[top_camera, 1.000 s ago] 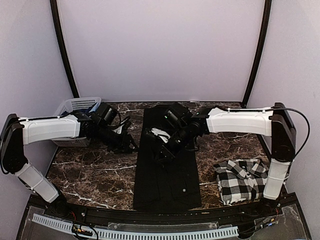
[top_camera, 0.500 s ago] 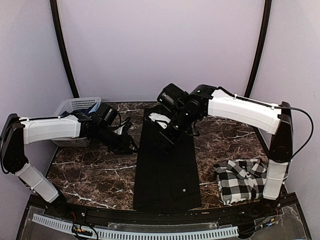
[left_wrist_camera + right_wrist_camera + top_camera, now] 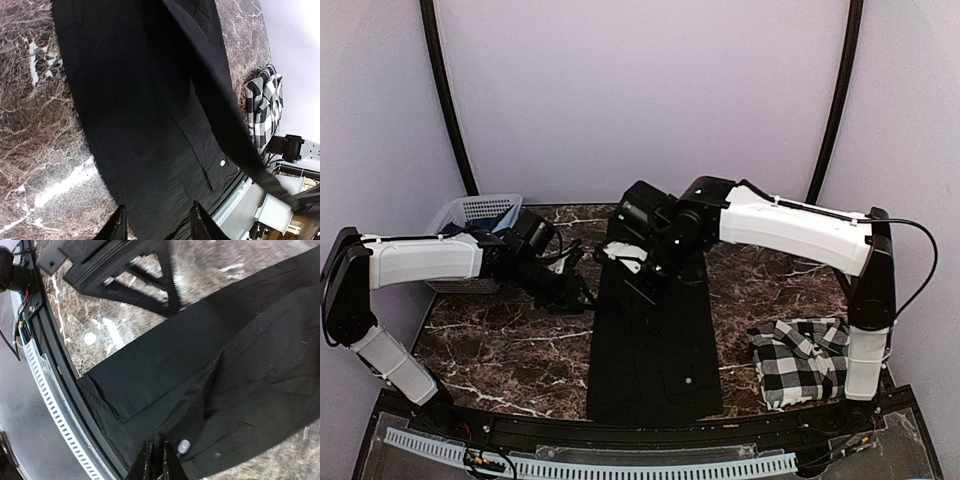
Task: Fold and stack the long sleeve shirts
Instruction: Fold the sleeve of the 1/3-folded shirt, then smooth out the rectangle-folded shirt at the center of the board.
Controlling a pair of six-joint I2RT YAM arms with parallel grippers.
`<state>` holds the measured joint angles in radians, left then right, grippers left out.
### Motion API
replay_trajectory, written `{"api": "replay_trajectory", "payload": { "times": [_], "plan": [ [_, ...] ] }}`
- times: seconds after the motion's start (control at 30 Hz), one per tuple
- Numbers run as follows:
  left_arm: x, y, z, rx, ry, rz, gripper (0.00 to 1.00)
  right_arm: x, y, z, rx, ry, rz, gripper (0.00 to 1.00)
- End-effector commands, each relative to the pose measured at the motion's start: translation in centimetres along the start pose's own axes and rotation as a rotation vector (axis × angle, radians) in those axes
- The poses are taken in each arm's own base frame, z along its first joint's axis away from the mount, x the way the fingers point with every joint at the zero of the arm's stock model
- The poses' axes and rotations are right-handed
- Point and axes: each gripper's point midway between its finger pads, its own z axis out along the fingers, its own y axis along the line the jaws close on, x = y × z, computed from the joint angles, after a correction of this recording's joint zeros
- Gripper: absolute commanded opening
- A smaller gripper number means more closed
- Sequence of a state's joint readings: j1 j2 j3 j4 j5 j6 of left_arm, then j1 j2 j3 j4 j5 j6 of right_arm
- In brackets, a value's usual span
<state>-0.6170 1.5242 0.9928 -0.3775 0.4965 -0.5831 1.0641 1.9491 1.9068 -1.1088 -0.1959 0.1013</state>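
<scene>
The black shirt [image 3: 655, 345] lies as a long narrow strip down the middle of the marble table [image 3: 500, 345]. My right gripper [image 3: 640, 280] is over its far half, shut on a pinched fold of the black cloth [image 3: 200, 405] beside a white button [image 3: 184, 445]. My left gripper [image 3: 577, 295] hovers open and empty at the strip's left edge. In the left wrist view its fingers [image 3: 117, 230] stand apart over the black shirt [image 3: 150, 125]. The checked shirt [image 3: 803, 360] lies folded at the near right and also shows in the left wrist view [image 3: 262, 112].
A white lattice basket [image 3: 470, 212] stands at the far left behind the left arm. A perforated white rail [image 3: 580, 465] runs along the near edge. The left arm's gripper frame [image 3: 135, 275] shows close by in the right wrist view.
My right arm has lifted, keeping its hold on the black cloth. My left gripper has barely moved.
</scene>
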Motion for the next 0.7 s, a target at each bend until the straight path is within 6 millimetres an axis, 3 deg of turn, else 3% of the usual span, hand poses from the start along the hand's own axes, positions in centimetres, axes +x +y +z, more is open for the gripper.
{"api": "replay_trajectory", "payload": {
  "times": [0.0, 0.03, 0.1, 0.13, 0.23, 0.5, 0.67],
  "plan": [
    [0.8, 1.5, 0.6, -0.029, 0.012, -0.012, 0.43, -0.7, 1.8, 4.7, -0.035, -0.021, 0.025, 0.16],
    [0.9, 1.6, 0.6, -0.031, 0.014, -0.018, 0.43, -1.4, 1.4, 4.6, -0.016, -0.069, 0.056, 0.22],
    [1.3, 2.1, 0.9, -0.036, 0.019, -0.029, 0.45, -1.7, 0.3, 4.1, 0.009, -0.146, 0.114, 0.42],
    [1.6, 2.3, 1.0, -0.035, 0.022, -0.032, 0.46, -2.5, -0.2, 3.5, 0.009, -0.213, 0.142, 0.47],
    [2.1, 2.4, 1.2, -0.018, 0.032, -0.032, 0.48, -2.1, -1.4, 2.7, -0.029, -0.301, 0.226, 0.56],
    [3.7, 2.0, 1.8, 0.004, 0.078, -0.001, 0.48, 1.0, -6.7, 2.5, 0.054, -0.387, 0.461, 0.56],
    [5.4, 4.3, 2.5, -0.148, 0.108, 0.012, 0.48, 2.3, -11.3, 1.6, -0.038, -0.545, 0.656, 0.53]
  ]
}}
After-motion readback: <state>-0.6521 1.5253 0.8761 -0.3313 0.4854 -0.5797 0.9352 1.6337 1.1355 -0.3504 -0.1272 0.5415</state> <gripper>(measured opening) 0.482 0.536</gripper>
